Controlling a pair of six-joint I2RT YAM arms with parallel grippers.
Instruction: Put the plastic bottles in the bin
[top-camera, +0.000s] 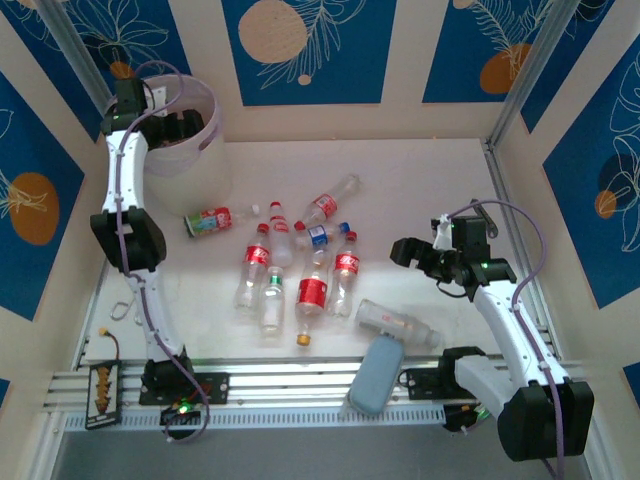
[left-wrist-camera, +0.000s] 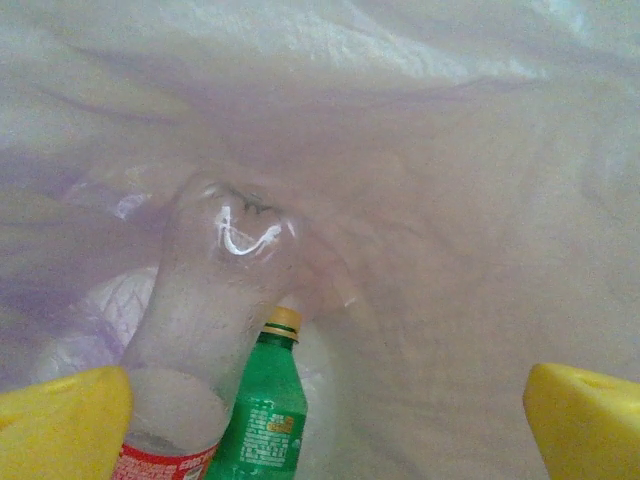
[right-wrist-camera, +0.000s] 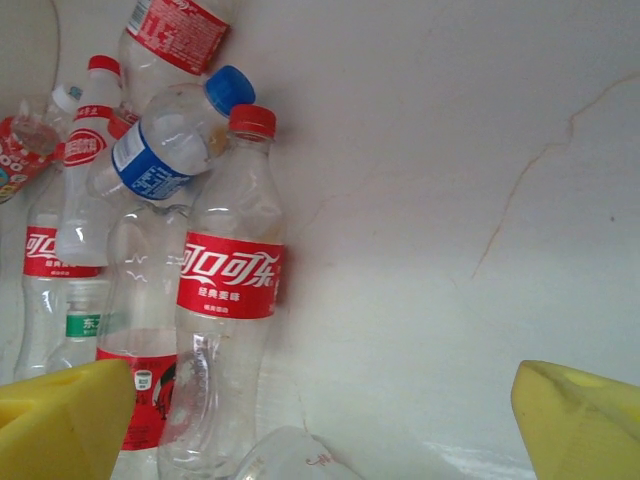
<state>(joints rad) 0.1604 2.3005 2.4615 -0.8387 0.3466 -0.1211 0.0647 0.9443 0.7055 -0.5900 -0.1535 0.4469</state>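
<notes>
The bin (top-camera: 203, 172) stands at the far left. My left gripper (top-camera: 176, 128) hangs over its mouth, open and holding nothing. In the left wrist view a green bottle (left-wrist-camera: 262, 410) and a clear red-labelled bottle (left-wrist-camera: 200, 330) lie inside against the bin's wall (left-wrist-camera: 450, 200), loose between the wide-apart yellow fingers (left-wrist-camera: 60, 425). Several plastic bottles (top-camera: 300, 265) lie heaped mid-table. My right gripper (top-camera: 408, 250) is open just right of the heap. Its wrist view has a red-capped bottle (right-wrist-camera: 225, 300) and a blue-labelled one (right-wrist-camera: 165, 150) left of the empty jaws.
A grey-blue oblong pad (top-camera: 377, 375) lies at the front beside a clear unlabelled bottle (top-camera: 396, 322). A red-labelled bottle (top-camera: 212, 220) lies alone near the bin's foot. The metal rail (top-camera: 300, 385) runs along the near edge, and walls close in the table.
</notes>
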